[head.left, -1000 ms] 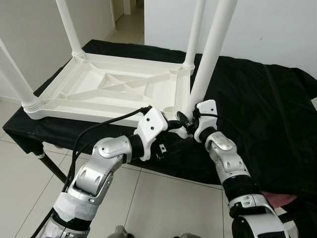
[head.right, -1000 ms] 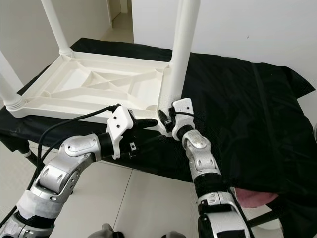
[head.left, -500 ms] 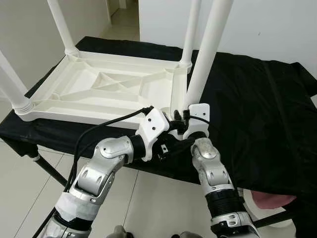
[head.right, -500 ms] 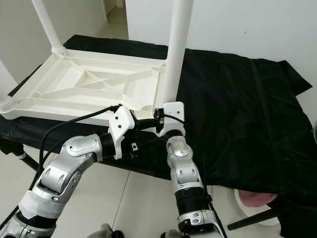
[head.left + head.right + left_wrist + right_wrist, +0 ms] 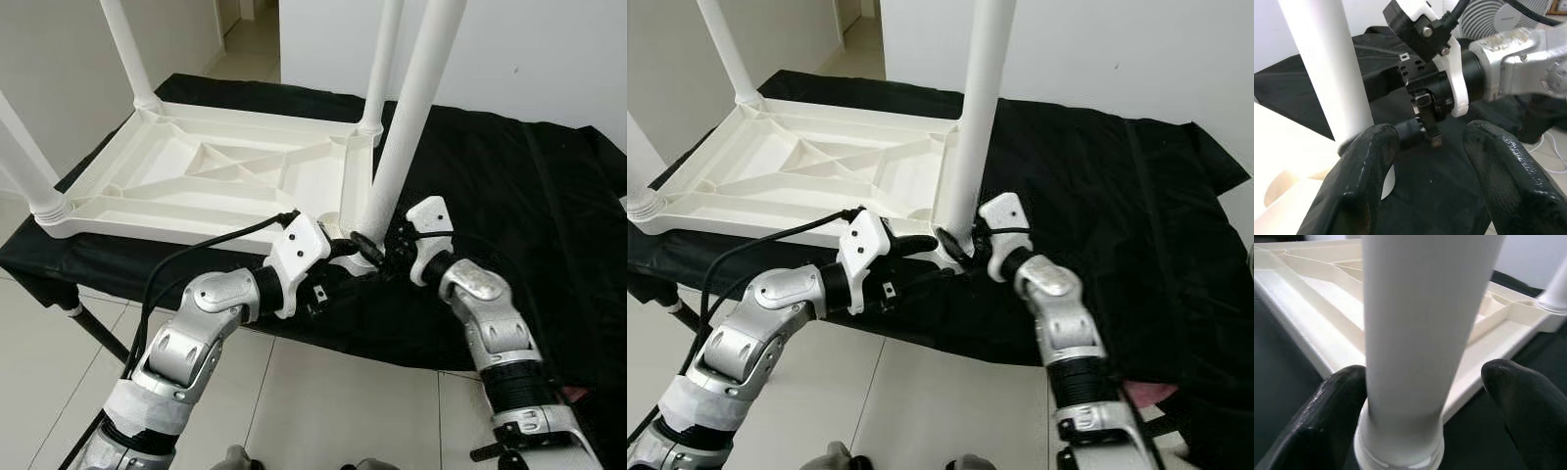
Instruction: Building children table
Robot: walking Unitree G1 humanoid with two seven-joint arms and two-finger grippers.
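Nearest, both arms reach in at the near edge of the cloth-covered stand. The left gripper (image 5: 345,247) sits at the near right corner of the top (image 5: 196,181), its black fingers (image 5: 1359,186) spread apart with nothing between them; in the left wrist view one finger lies just beside the foot of the near leg (image 5: 407,113) and the other hangs over the black cloth (image 5: 509,196). A black cable (image 5: 196,253) runs from the left wrist back along the arm.

The right gripper (image 5: 377,257) comes in from the right, facing the left one, at the base of that same leg. In the right wrist view its fingers (image 5: 1327,416) stand apart on either side of the white tube just above its socket collar; one finger looks pressed against the tube, the other stands off from it, so whether the leg is gripped cannot be told.

The white top lies upside down on the cloth, ribbed underside up, toward the left and far edges of the stand. Legs rise from all four corners: the near right one leaning slightly, the near left (image 5: 24,157), the far left (image 5: 127,49) and the far right (image 5: 384,59).

Beyond the stand are a white wall (image 5: 529,59) and a tiled floor (image 5: 39,343).
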